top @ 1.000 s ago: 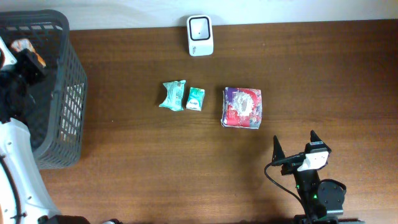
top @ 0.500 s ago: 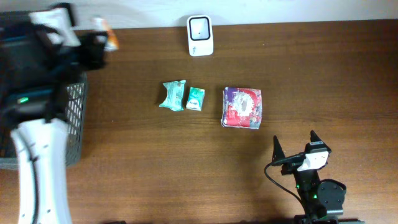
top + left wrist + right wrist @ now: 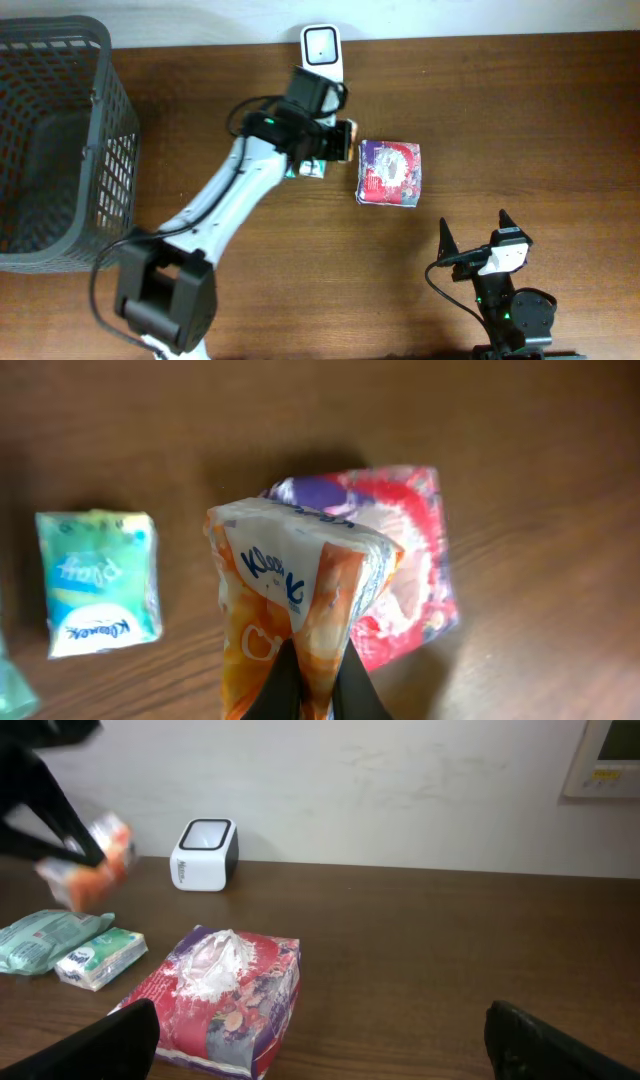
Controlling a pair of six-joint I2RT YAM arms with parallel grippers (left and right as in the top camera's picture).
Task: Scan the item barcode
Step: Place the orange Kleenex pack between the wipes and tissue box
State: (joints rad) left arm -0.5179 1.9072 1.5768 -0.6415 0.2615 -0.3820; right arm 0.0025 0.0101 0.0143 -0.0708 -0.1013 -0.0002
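Here, orange Kleenex pack [image 3: 300, 600] in left fingers [image 3: 280, 695], green Kleenex pack [image 3: 98, 582]

Table [image 3: 520, 120] inventory, as I count it from my remote station.

Soft packs, four: one orange pack [image 3: 300, 600], one small green pack [image 3: 98, 582], one longer teal pack [image 3: 50, 940] and one red-and-purple pack [image 3: 390, 172], all grouped near the table's centre.

Scanners, one: a white scanner [image 3: 322, 45] at 12 o'clock.

Baskets, one: a grey basket [image 3: 110, 90] at 9 to 10 o'clock.

Robot arms, two: left arm [image 3: 230, 195] entering from 7 o'clock, right arm [image 3: 510, 310] at 5 o'clock.
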